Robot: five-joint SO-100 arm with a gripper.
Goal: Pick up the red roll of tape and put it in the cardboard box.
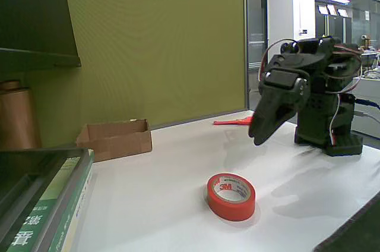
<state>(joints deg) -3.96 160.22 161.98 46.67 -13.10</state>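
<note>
We found the red roll of tape lying flat on the tabletop, core opening upward, below the tool. The tool's fingers appeared pressed together, holding nothing, pointing downward.

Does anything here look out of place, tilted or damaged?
Nothing stands out. The red roll of tape lies flat on the white table, the cardboard box stands upright near the wall, and the gripper hangs above the table, holding nothing.

Plenty of bare counter between red roll of tape and cardboard box. Books crowding the left edge, scissors lying further back.
</note>
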